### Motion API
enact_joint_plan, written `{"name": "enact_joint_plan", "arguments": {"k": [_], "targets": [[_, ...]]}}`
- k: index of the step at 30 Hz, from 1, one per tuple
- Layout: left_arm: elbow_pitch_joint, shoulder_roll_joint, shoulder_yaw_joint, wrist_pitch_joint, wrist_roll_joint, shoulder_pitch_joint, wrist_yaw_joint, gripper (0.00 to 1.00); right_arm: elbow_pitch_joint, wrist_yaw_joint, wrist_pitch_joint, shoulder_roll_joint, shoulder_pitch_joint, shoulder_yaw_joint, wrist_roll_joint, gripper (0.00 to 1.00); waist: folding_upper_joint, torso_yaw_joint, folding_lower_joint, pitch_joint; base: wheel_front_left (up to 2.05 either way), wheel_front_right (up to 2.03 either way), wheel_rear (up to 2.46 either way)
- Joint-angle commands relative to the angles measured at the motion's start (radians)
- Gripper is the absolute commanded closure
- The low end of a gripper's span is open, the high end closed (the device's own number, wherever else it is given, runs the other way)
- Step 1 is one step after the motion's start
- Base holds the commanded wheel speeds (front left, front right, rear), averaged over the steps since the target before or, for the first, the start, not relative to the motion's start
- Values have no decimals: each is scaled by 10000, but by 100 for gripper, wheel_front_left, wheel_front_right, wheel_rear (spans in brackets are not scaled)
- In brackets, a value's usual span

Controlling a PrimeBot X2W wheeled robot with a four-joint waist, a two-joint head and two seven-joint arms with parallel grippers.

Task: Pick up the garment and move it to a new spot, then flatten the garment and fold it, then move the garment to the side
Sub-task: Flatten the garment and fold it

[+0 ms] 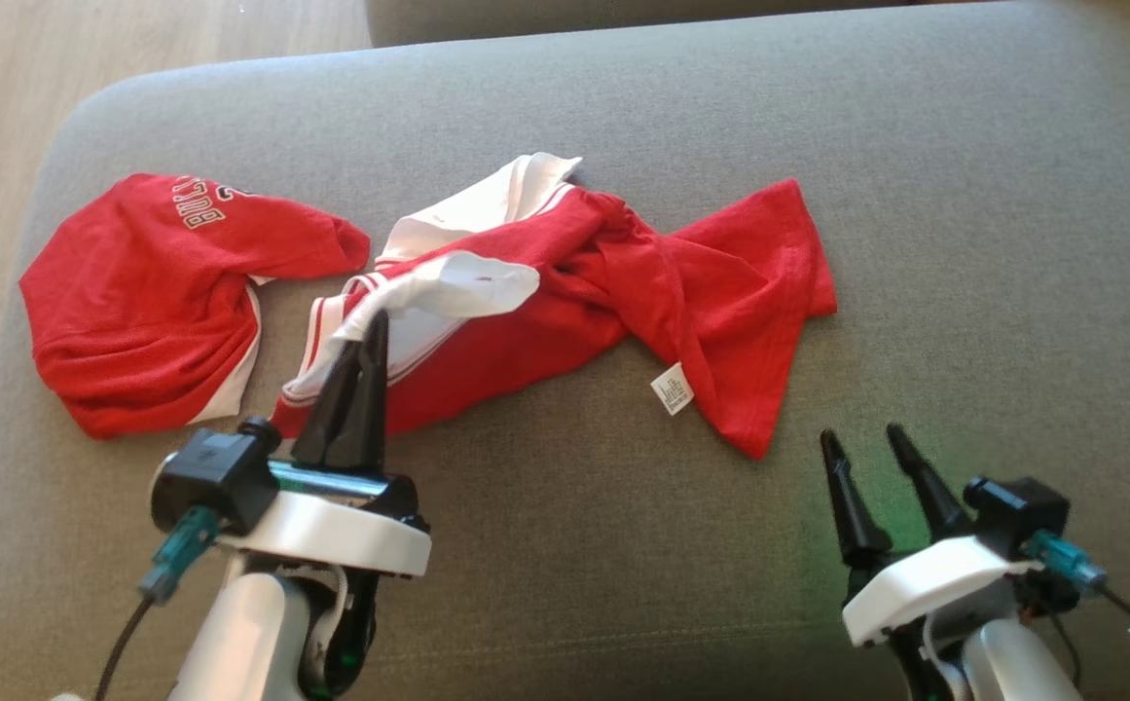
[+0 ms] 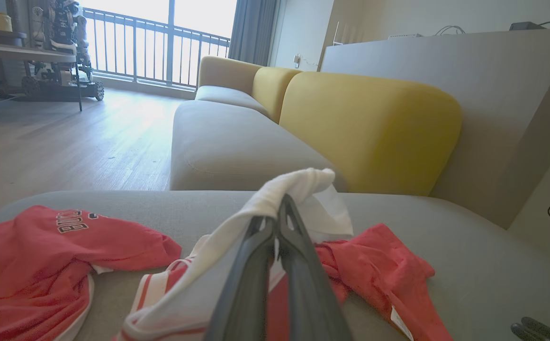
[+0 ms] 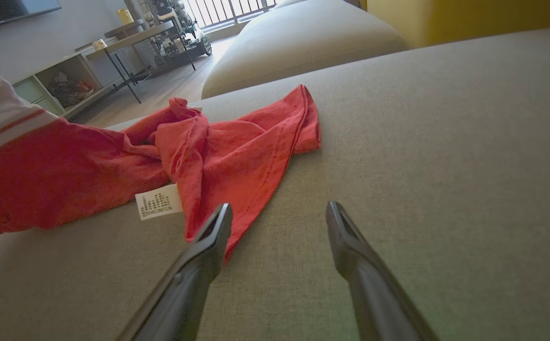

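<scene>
Left gripper (image 1: 376,321) is clamping garment's (image 1: 565,292) white fold mid-sofa (image 1: 964,243); right gripper (image 1: 861,435) is hovering, fingers apart, just beside red hem.

The crumpled red-and-white garment (image 1: 545,331) is soft matt knit cloth, the grey sofa cushion (image 1: 623,545) coarse woven fabric, the pale floor (image 1: 0,78) at 11 o'clock smooth wood.

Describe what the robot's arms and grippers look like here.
The left gripper and right gripper each have two long, tapering black jaws rising from a white moulded wrist shell. Each wrist carries a black camera block with a teal connector feeding a dark cable. The forearms are pale grey.
</scene>
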Motion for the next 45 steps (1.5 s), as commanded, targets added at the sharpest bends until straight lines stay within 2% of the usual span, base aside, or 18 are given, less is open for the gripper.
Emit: {"name": "enact_joint_plan", "arguments": {"k": [1,8,22,34,35,36,37,42,45], "targets": [[-484,-4,405,-119,89,-182,-35,100,-149,-2,-10,-3,-280,327,143,0,0,42,0,-15,0,0,0],[-1418,-40,724,-120,6,-6,209,100,1131,-2,54,-3,-799,1080,1950,0,0,292,0,-6,0,0,0],[-1646,-44,453,-120,-94,-52,334,100,3139,-2,-70,-3,-2062,2031,2521,0,0,813,0,255,0,0,0],[-1563,-44,300,-120,-21,-115,318,100,3911,-2,-121,-3,-2480,2300,2717,0,0,934,0,368,0,0,0],[-1553,-44,298,-120,-18,-117,319,100,3965,-2,-122,-3,-2488,2349,2761,13,0,931,0,367,0,0,0],[-1544,-45,296,-120,-15,-122,320,100,4023,-2,-123,-3,-2497,2395,2804,66,0,928,0,363,0,0,0],[-1535,-45,296,-120,-14,-125,321,100,4060,-2,-123,-3,-2494,2393,2940,100,0,922,0,352,0,0,0],[-1576,-45,359,-120,12,-134,353,100,3858,-2,-125,-3,-2504,2322,2908,100,0,851,0,249,0,0,0],[-1625,-45,454,-120,59,-70,371,100,3236,-2,-126,-35,-2421,1573,2114,100,0,710,0,72,0,0,0]]}}
